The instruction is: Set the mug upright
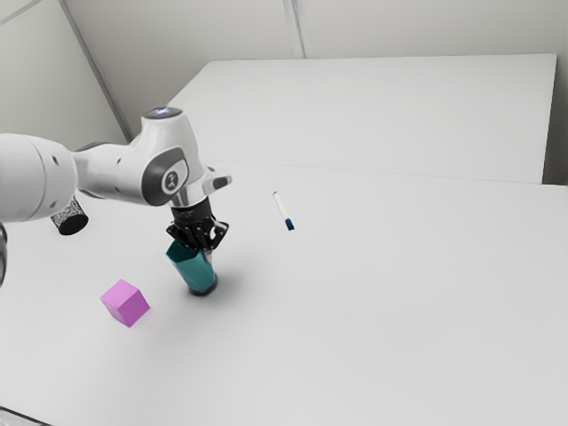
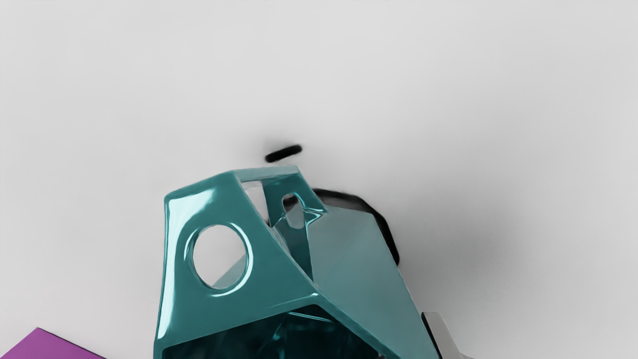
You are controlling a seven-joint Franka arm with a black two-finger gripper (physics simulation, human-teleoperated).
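In the exterior view the black gripper (image 1: 204, 240) is at the upper rim of the teal mug (image 1: 195, 269), shut on its wall. The mug leans, its opening tipped up toward the exterior view's left and its dark base low, near the table; contact there cannot be told. In the wrist view the gripper (image 2: 410, 347) has one fingertip against the outside of the mug (image 2: 361, 254), and a sliver of the other shows inside the rim. The angular handle with its round hole stands out from the mug's side.
A pink-purple cube (image 1: 125, 303), also in the wrist view as a purple cube (image 2: 52, 346), lies near the mug on the white table (image 1: 382, 328). A white marker with a blue end (image 1: 283, 211) lies beyond the gripper. A dark speckled cylinder (image 1: 69, 218) is close to the arm.
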